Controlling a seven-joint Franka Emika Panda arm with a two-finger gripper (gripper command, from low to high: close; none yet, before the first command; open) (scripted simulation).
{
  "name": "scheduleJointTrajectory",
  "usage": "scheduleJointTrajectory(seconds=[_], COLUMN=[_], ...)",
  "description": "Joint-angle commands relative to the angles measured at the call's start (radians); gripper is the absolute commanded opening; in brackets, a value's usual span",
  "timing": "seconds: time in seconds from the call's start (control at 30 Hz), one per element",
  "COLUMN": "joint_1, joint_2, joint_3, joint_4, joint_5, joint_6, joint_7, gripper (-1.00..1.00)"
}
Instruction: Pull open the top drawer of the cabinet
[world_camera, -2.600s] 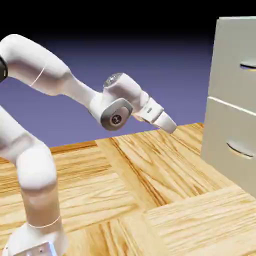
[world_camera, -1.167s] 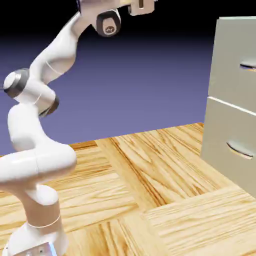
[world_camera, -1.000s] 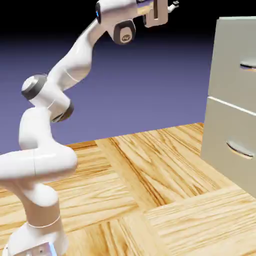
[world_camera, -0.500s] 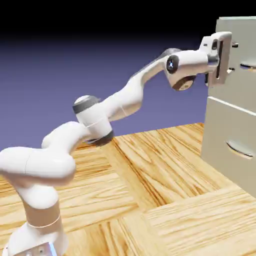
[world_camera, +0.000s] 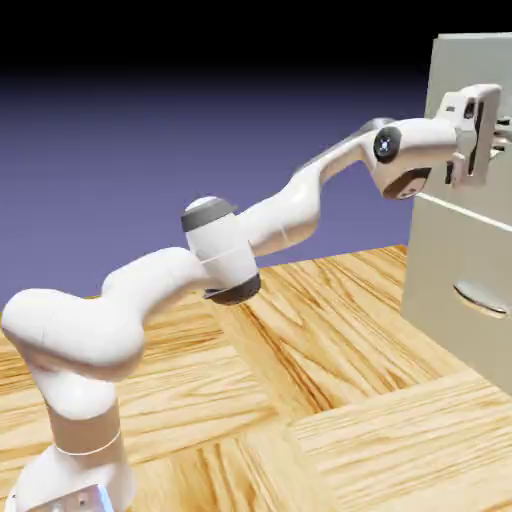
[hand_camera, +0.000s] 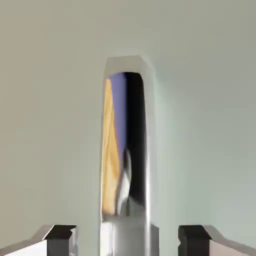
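Find top drawer (world_camera: 480, 65) in upper part of cabinet (world_camera: 435, 260), at exterior view's right, above seam (world_camera: 460, 216); looks closed, flush above lower front. See gripper (hand_camera: 128, 242) at its handle (hand_camera: 120, 237), jaws parted astride the bar, one fingertip to either side in hand view, with a visible gap on both; nothing pinched yet. Judge step in hand as closing on the handle, pull still to come. Keep bar centred between tips, then close evenly to avoid shoving it sideways. Check for contact on both sides before any pull. Then draw straight back from cabinet face, slowly, without twist or lift. Watch for slip off smooth, curved metal; if slipping, stop, reseat deeper around bar, close again.
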Motion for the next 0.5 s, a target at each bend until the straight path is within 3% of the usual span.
scheduleJointTrajectory(seconds=[0.0, 0.47], joint_1=[0.021, 0.322], joint_2=[-0.005, -0.075], joint_3=[0.001, -0.005], joint_4=[-0.036, -0.543], joint_5=[0.007, 0.046], joint_6=[-0.013, -0.204], joint_7=[-0.014, -0.153], gripper=[-1.00, -1.00])
